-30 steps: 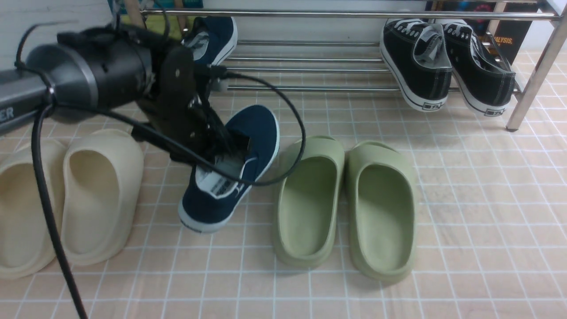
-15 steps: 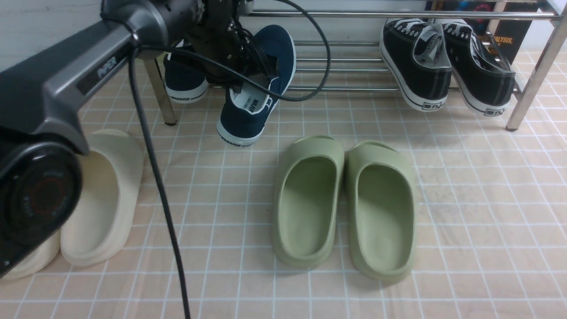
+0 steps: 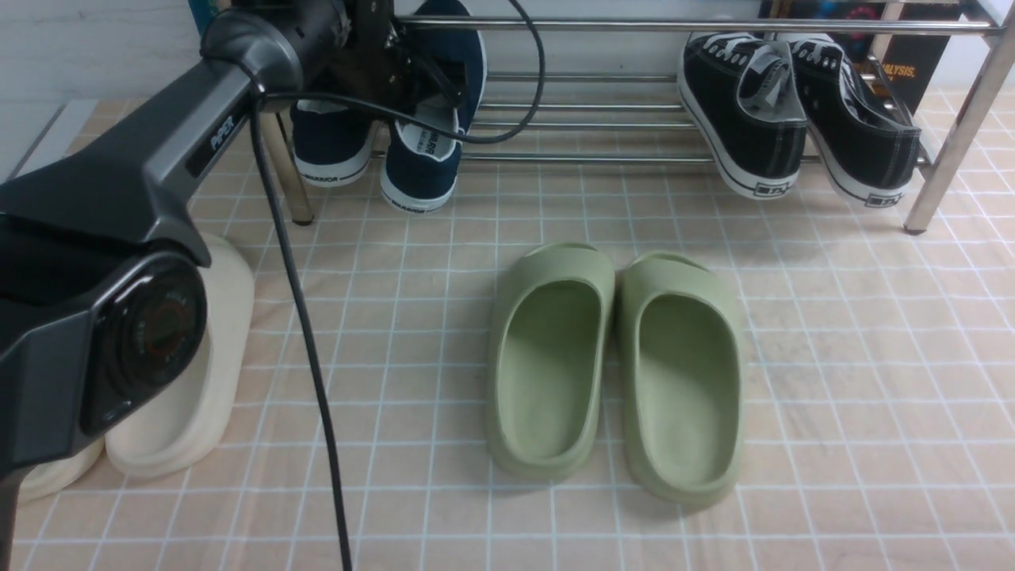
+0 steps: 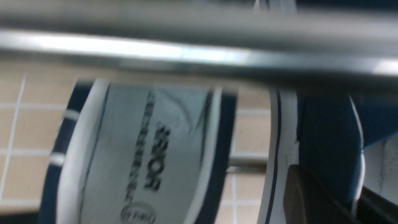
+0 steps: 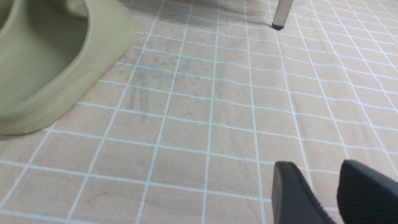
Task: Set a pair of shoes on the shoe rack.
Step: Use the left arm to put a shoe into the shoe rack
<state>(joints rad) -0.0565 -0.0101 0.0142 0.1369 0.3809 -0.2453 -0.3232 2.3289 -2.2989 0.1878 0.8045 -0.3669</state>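
Note:
One navy-blue shoe (image 3: 331,151) sits on the low rails of the chrome shoe rack (image 3: 634,25), at its left end. Right beside it hangs the second navy shoe (image 3: 420,170), toe up under the top rail and heel down over the front rail. My left gripper (image 3: 412,87) is shut on its side wall. In the left wrist view one finger (image 4: 311,193) presses that shoe's wall (image 4: 323,137), with the other shoe's printed insole (image 4: 140,155) alongside and a rail (image 4: 199,56) across. My right gripper (image 5: 323,177) is open over bare floor.
Two black lace-up sneakers (image 3: 745,111) (image 3: 860,119) lean on the rack's right end. Green slides (image 3: 551,357) (image 3: 682,373) lie mid-floor, cream slides (image 3: 190,396) at the left under my left arm. The rack's legs (image 3: 285,174) (image 3: 955,143) stand on the tiles.
My left arm has lifted the second navy shoe off the floor and carried it back to the rack, beside the first one. The right gripper has not moved.

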